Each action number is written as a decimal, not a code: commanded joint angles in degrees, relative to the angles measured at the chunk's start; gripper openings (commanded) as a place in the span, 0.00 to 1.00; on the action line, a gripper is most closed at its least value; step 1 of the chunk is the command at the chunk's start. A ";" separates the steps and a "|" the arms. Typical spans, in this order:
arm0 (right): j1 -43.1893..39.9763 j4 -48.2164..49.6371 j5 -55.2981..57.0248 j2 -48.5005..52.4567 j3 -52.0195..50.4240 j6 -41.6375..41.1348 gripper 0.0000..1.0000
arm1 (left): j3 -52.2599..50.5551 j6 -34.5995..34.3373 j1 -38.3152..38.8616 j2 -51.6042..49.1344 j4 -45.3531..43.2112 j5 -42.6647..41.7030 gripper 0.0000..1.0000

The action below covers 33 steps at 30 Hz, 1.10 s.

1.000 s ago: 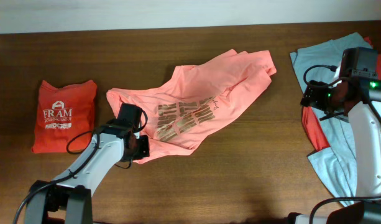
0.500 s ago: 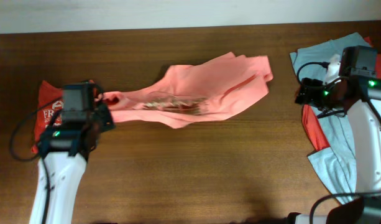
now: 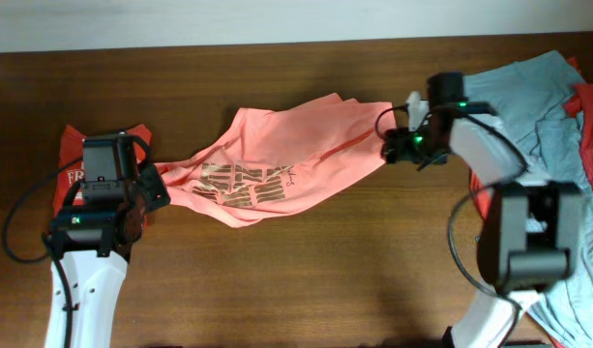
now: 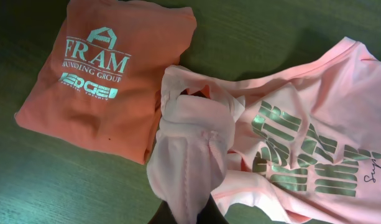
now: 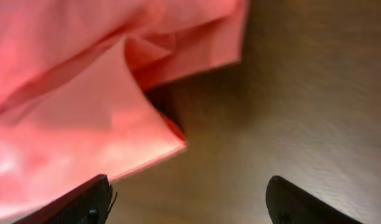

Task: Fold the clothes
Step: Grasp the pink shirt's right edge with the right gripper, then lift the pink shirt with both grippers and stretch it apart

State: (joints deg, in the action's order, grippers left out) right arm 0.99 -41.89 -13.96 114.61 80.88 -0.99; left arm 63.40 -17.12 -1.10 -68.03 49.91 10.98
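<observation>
Right tool (image 3: pixel 390 145), wide, has reached the salmon shirt (image 3: pixel 277 155), stretched left-right; left tool (image 3: pixel 151 184) pinches its end.

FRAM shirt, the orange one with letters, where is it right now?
In the overhead view the folded FRAM shirt lies on the table's left side, partly under the left arm, beside the pink shirt's bunched end.

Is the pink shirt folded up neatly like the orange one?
No, the pink shirt lies stretched out and wrinkled across the table, while the orange shirt is a neat folded square.
</observation>
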 commanded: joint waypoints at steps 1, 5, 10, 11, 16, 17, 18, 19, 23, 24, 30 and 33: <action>2.14 2.16 -0.90 3.52 0.17 0.59 0.84 | 0.28 0.09 -0.31 0.22 -0.11 0.42 0.01; 4.24 4.26 -1.44 5.55 0.17 0.59 0.83 | 0.28 0.09 -0.28 0.22 -0.11 0.42 0.01; 5.46 3.63 -1.49 5.70 0.17 0.57 0.28 | 0.28 0.09 -0.31 0.22 -0.13 0.42 0.01; 5.38 2.71 -1.49 5.70 0.17 0.57 0.14 | 0.28 0.09 -0.31 0.22 -0.11 0.42 0.01; 4.07 -5.77 1.22 4.37 1.62 0.57 0.04 | 0.31 0.11 -0.31 0.24 -0.42 0.50 0.01; 3.37 -9.33 2.62 3.02 3.30 0.57 0.04 | 0.33 0.13 -0.31 0.24 -0.85 1.05 0.00; 2.91 -11.93 3.58 1.84 4.85 0.57 0.04 | 0.59 0.13 -0.31 0.24 -1.33 1.88 0.01; 2.40 -14.71 4.42 0.35 6.82 0.57 0.04 | 1.01 0.13 -0.31 0.24 -1.70 2.43 0.00; 0.26 -24.48 5.20 -7.19 17.46 0.57 0.04 | 5.18 0.35 -0.31 0.24 -2.34 2.51 0.00; -0.13 -25.99 5.20 -8.72 19.69 0.57 0.04 | 6.43 0.35 -0.31 0.24 -2.27 2.51 0.00; -1.79 -35.56 7.41 -19.71 33.33 0.59 0.04 | 17.38 2.03 -0.31 0.24 1.18 2.12 0.00; -1.81 -38.86 9.35 -24.70 36.76 0.57 0.04 | 24.59 3.19 -0.31 0.24 3.37 2.12 0.00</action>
State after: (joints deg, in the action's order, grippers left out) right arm -0.67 -78.76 -7.99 92.84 115.31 -0.36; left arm 80.93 -15.97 -1.10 -68.14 52.10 12.10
